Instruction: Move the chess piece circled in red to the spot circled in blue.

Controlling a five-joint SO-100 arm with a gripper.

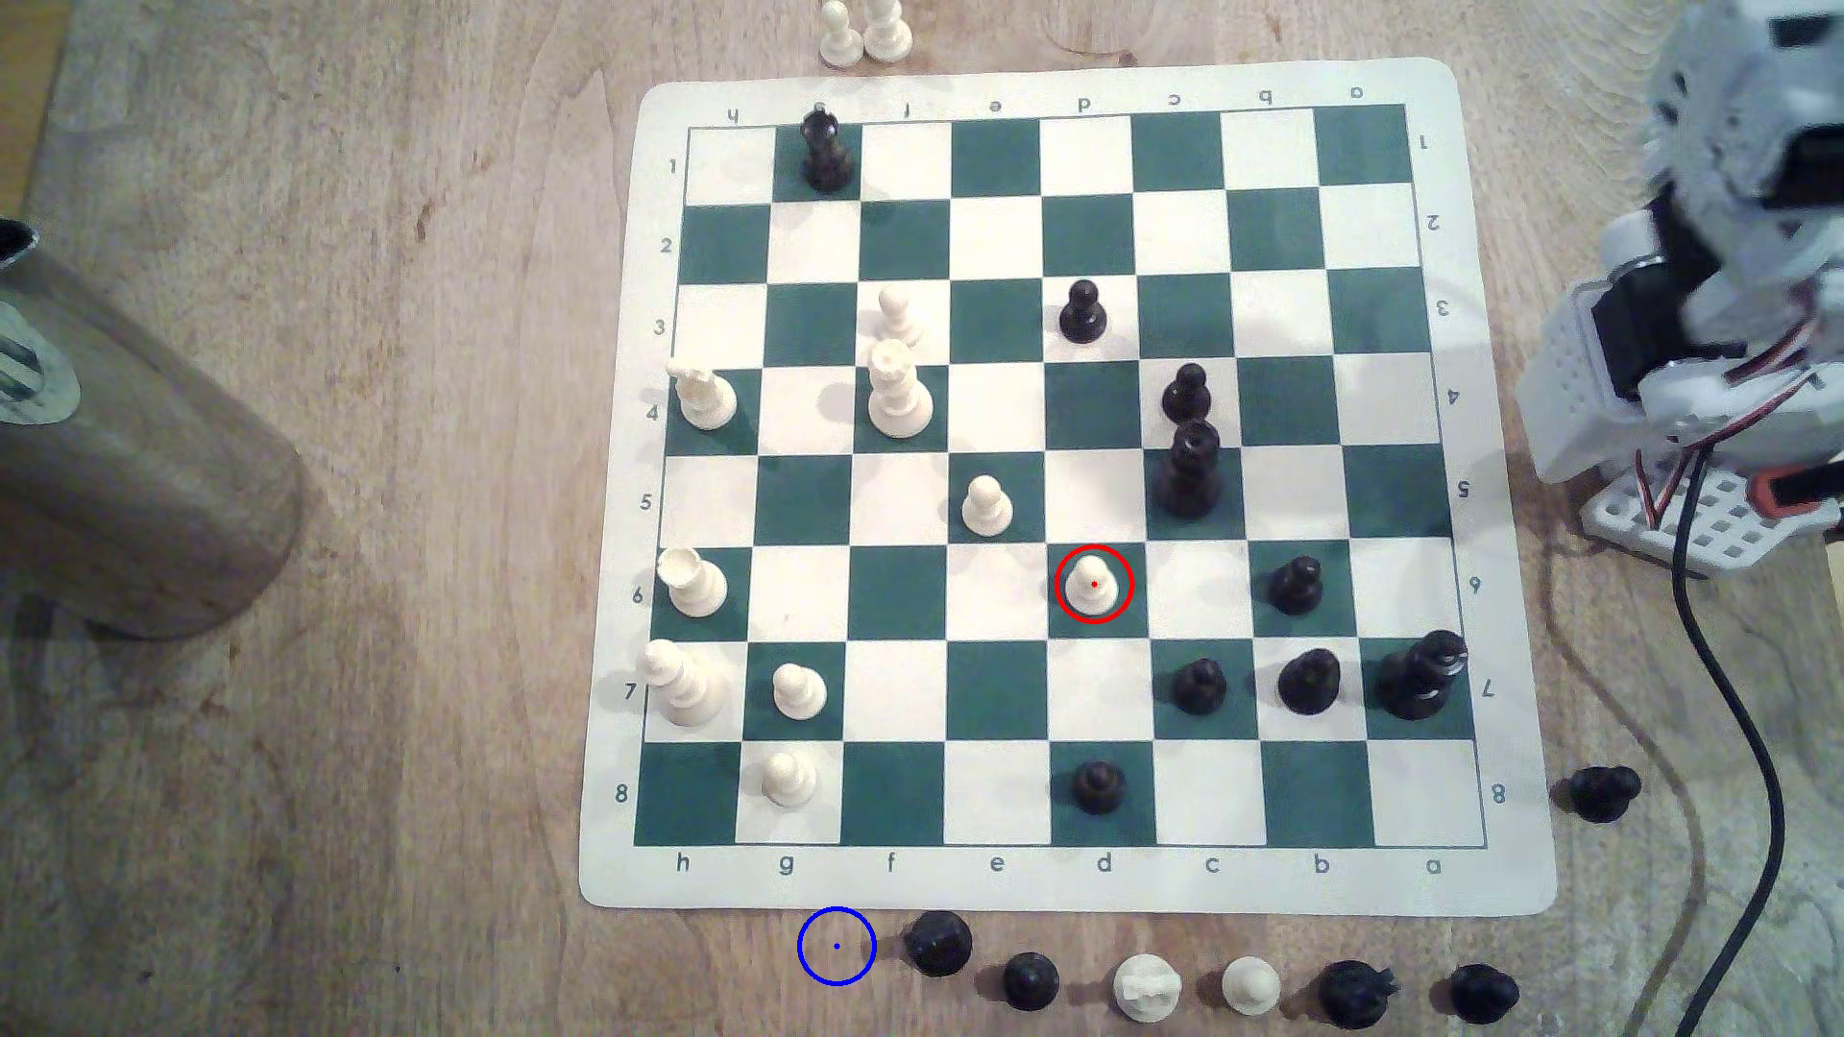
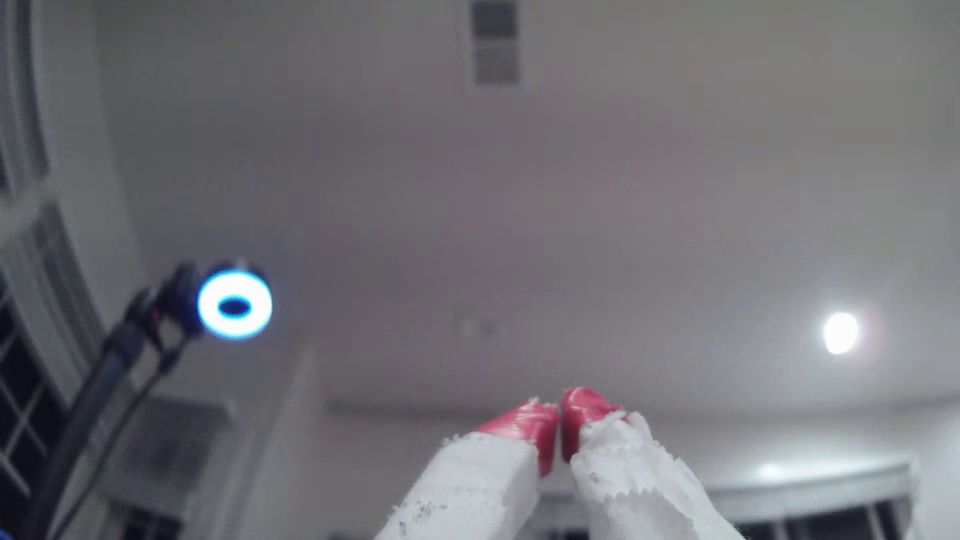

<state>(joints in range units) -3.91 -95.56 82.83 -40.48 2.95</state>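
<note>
1. We take the green-and-white chess mat [image 1: 1068, 877] as our landmark. The cream pawn circled in red [image 1: 1094, 588] stands upright on a green square of the mat, in the file marked d and the row marked 6, with free squares on every side of it.

2. The blue-ringed spot [image 1: 836, 945] lies off the mat, on the bare wooden surface [image 1: 399, 798] just beyond the mat's lettered edge, below the letter g. It heads a row of captured pieces lined up along that edge; the nearest, a black piece [image 1: 938, 941], sits just beside the ring, so we judge the spot is meant as the next place in that row.

3. The arm [image 1: 1686, 329] is folded up off the mat's a-file side, well apart from the pawn. We read this as the start of the reach, with the arm already moving.

4. In the wrist view the pincer [image 2: 559, 415] points up at the ceiling, its red-tipped fingers [image 2: 524, 420] pressed together with nothing between them.

5. We judge the next move calls for parting the fingers and coming down over the pawn's head from above; the nearest neighbours, a cream pawn [image 1: 986, 505] and a tall black piece [image 1: 1189, 469], stand a square or so off.
</note>
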